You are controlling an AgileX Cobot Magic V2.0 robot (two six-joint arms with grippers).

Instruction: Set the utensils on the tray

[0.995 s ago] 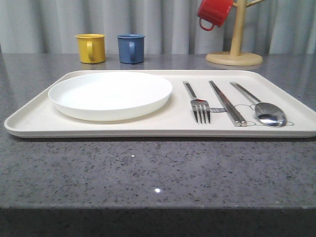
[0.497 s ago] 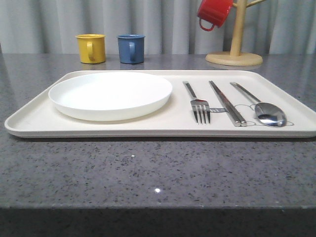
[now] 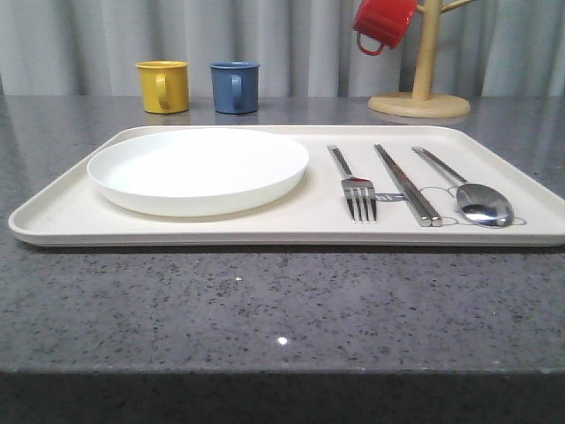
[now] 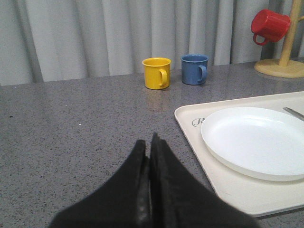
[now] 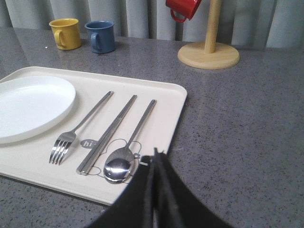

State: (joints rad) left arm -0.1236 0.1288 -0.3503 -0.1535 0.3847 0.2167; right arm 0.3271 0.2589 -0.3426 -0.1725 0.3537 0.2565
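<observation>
Three shiny utensils, seemingly steel.

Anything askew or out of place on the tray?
Nothing stands out. The round white plate, silver metal fork, flat metal chopsticks and metal spoon all lie inside the cream rectangular tray, utensils roughly parallel. Both the left gripper and right gripper are shut, holding nothing.
</observation>
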